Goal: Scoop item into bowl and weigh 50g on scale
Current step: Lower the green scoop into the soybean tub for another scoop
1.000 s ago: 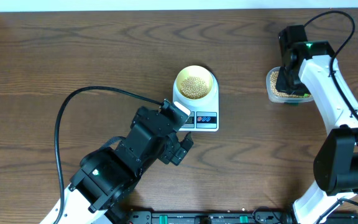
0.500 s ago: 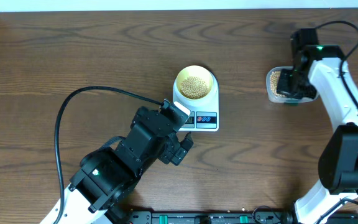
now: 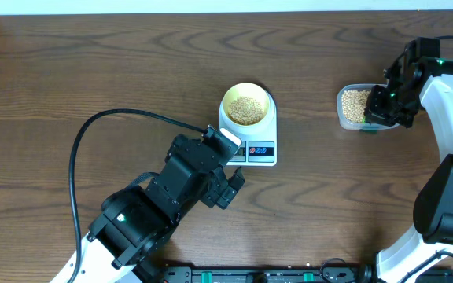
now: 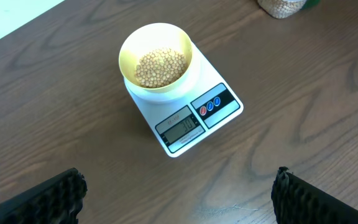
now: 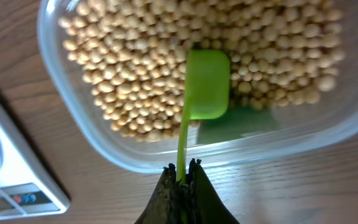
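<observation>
Just ahead of the right gripper (image 5: 180, 177), clamped on its handle, the green scoop (image 5: 207, 84) sits over the beans (image 5: 129, 74) in the tub (image 5: 123, 158), well apart from the bowl (image 4: 157, 94) on the scale (image 4: 179, 127), so a heaped or tilted carry could spill some or overshoot 50g.

Wide gap between scale (image 3: 255, 150) and container (image 3: 341, 111)

Scale (image 4: 194, 118) digits too blurred to read; clear container (image 4: 265, 9) (upper right) cut off by the top edge.
</observation>
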Tool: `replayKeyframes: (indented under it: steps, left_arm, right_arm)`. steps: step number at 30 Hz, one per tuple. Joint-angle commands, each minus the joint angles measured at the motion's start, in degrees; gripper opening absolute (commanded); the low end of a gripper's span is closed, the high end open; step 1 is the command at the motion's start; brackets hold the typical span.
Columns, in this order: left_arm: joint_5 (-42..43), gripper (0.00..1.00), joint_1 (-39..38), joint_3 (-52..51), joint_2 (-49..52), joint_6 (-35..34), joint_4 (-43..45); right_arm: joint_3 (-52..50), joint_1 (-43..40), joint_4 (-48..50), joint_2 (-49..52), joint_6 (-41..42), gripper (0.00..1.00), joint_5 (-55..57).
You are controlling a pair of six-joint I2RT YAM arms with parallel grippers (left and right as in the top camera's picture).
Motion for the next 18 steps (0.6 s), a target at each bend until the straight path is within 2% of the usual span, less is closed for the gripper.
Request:
replayKeyframes:
  steps: [1,10,18]
  left_arm:
    - [-0.7,0.98,0.2,1.7,-0.3,0.8,0.1]
    - [-0.7,0.98,0.2,1.7,-0.3,0.8,0.1]
    - [-0.7,0.98,0.2,1.7,-0.3,0.8,0.1]
  right_arm:
    - [-0.7,-0.5,-0.3,1.1,-2.1,0.01,-6.2]
    - [-0.7,-3.8,1.2,3.9,-4.7,0.01,-8.9]
    - [-0.7,-9.5,4.2,7.4,-9.6,0.01,-19.1]
